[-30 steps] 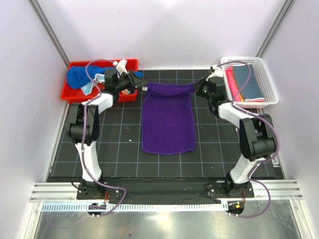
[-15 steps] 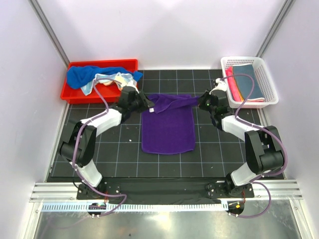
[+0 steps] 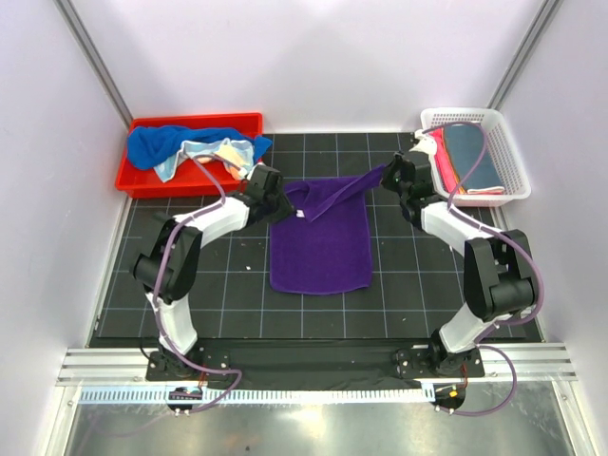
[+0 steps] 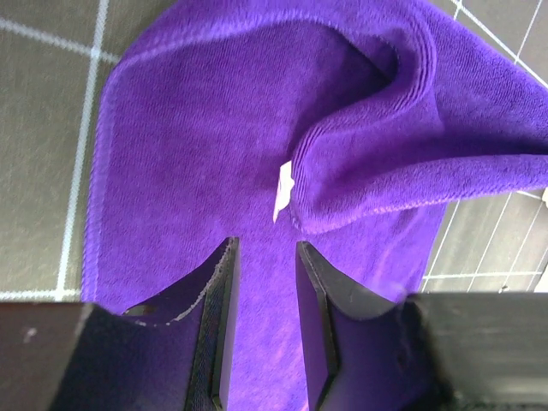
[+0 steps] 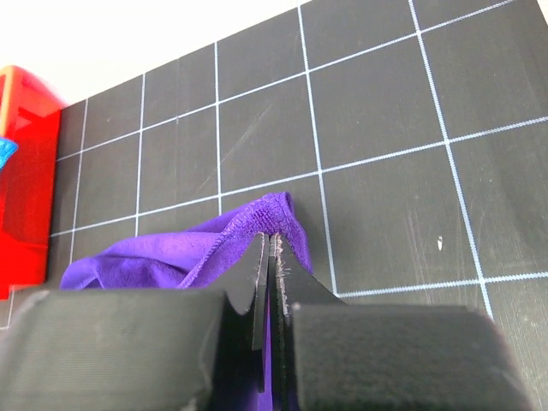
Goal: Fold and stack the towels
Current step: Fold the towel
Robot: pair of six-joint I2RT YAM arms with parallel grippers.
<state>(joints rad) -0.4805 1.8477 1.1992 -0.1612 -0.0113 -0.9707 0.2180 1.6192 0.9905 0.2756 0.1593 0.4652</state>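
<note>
- The left jaws have let go. A second ago they pinched the far-left corner of the purple towel [image 3: 318, 249], and its far edge hung taut between the two sets of jaws. Now they stand partly apart with nothing between them, low over the cloth.
- The freed corner has flopped down just ahead of the left jaws. It lies doubled over on the towel's own body, with a white tag [image 4: 284, 190] showing at the fold.
- The right jaws are still pressed tight on the far-right corner and hold it up off the bench [image 3: 228, 285]. From them the cloth runs as a slanting band down toward the left jaws.
- The rest of the purple towel lies flat on the bench, on the near side of both sets of jaws and between the two arms.
- For the task, this looks like a lopsided start to the fold, with one far corner raised and the other dropped. The pictures do not show whether the release was a slip or intended. Either way, the left jaws probably need to take the fallen corner again before the far edge can be brought evenly to the near edge.
- Other towels show the wider progress. Folded towels [image 3: 467, 157] sit in the white mesh basket [image 3: 508, 185], just past the right jaws. A loose heap [image 3: 185, 147] waits in the red bin [image 3: 142, 182], beyond the left jaws, so a good deal of the job appears to remain.
</note>
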